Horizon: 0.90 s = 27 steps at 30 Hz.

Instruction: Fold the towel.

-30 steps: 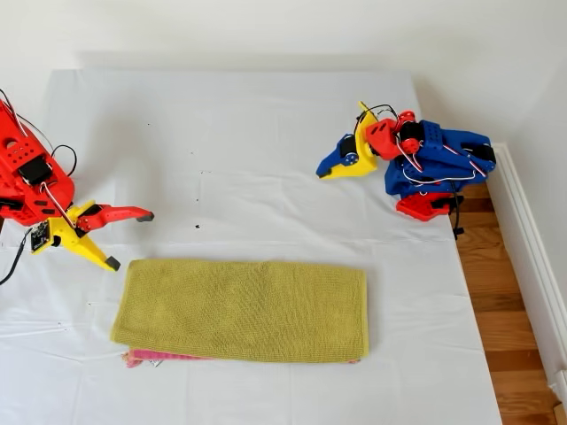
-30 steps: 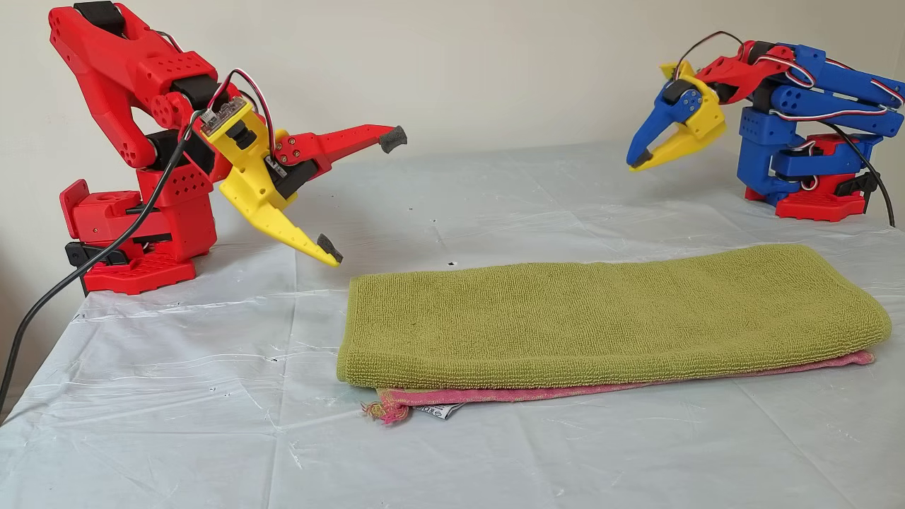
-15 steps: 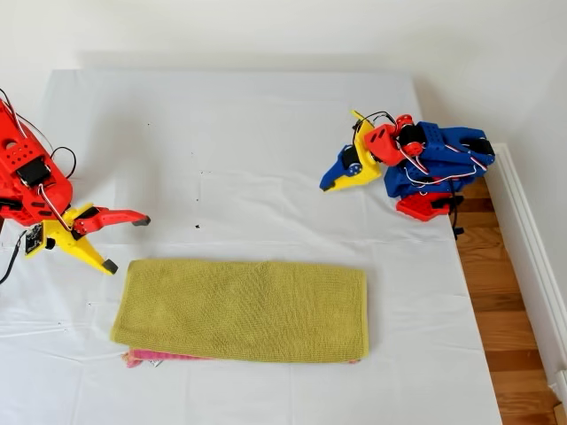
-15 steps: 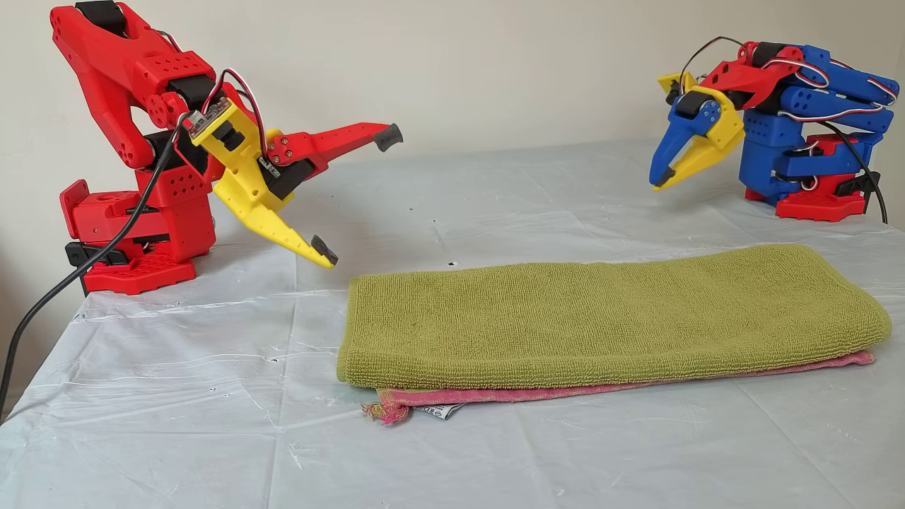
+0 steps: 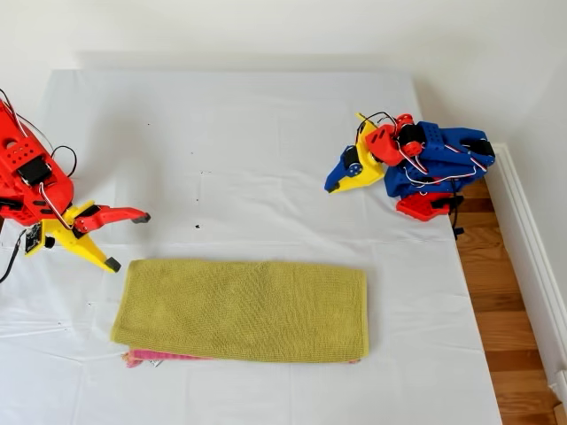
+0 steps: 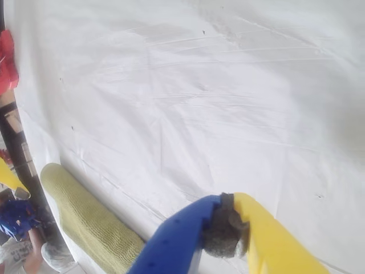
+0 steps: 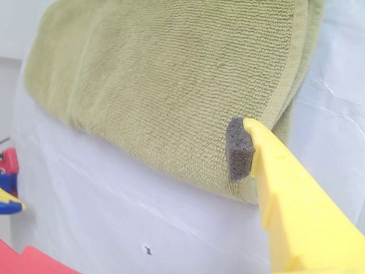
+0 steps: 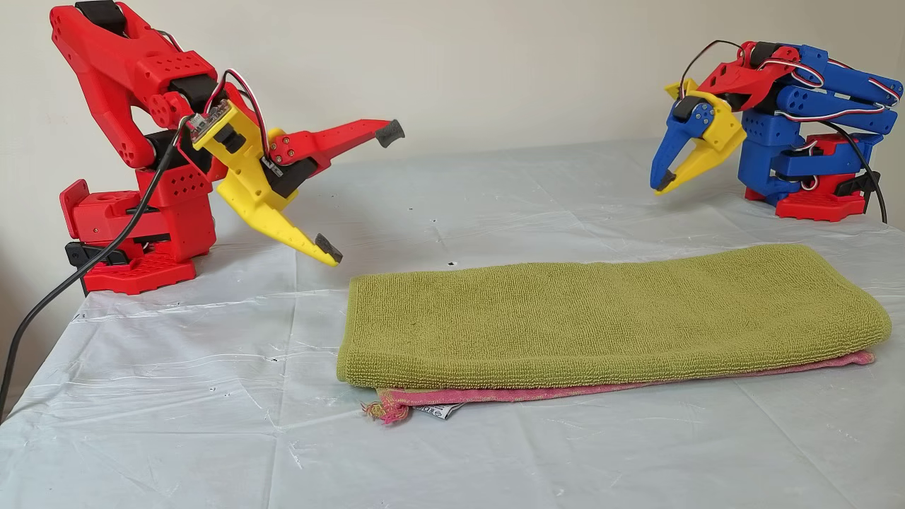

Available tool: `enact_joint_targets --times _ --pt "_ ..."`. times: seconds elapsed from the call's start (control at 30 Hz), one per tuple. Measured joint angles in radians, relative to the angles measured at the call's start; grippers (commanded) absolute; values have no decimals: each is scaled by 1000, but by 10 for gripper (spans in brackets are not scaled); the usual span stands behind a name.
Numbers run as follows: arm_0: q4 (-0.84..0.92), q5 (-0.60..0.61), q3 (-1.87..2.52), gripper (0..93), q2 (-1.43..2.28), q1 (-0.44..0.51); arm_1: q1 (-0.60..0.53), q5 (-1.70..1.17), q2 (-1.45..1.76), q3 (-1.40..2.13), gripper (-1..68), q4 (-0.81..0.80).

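Already doubled over, the towel (image 5: pixel 241 310) lies as a long yellow-green slab in the lower middle of the exterior view, its long axis running from that view's left to its right across the white sheet (image 5: pixel 230 142). A strip of its pink border (image 8: pixel 622 387) and a small white tag (image 8: pixel 437 410) peek out from under the near edge in the other view.

Nearest to it is my second gripper (image 5: pixel 124 239), on the red arm at the exterior view's left. Its jaws stand wide apart and hold nothing: the yellow lower finger (image 8: pixel 297 237) reaches down toward the towel's short end, just beside that corner but clear of it, while the red upper finger (image 8: pixel 339 138) juts out well above. Its wrist view shows the foam pad (image 7: pixel 239 149) hanging over the towel's edge, apart from the cloth.

Farther off, my first gripper (image 5: pixel 334 186) sits tucked against the blue arm at the exterior view's upper right, well apart from the towel's other short end. Its blue and yellow jaws are pressed together on their own pad (image 6: pixel 223 231), with nothing between them.

Any further fold, I judge, would bring one short end over toward the other along the long axis, and my second gripper is the better placed to start it.
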Motion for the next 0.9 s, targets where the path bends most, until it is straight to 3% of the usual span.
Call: enact_joint_targets --times 0.1,0.27,0.33,0.47,0.5,0.53,0.9 --pt "-32 63 0 913 0 0 0 46 0 -2 1 35" --pt "-49 97 0 728 -15 0 -2 -5 0 -2 1 51" --pt "-63 97 0 615 -25 0 -6 -14 0 -2 2 51" --pt "-91 97 0 246 -31 0 -12 -37 0 -3 1 57" --pt "-92 97 0 97 -31 -2 -12 -40 0 -3 1 57" --pt "-92 97 0 59 -31 -3 -12 -40 0 -3 1 57" --pt "-92 107 0 14 -31 -8 -12 -40 0 -3 1 57"
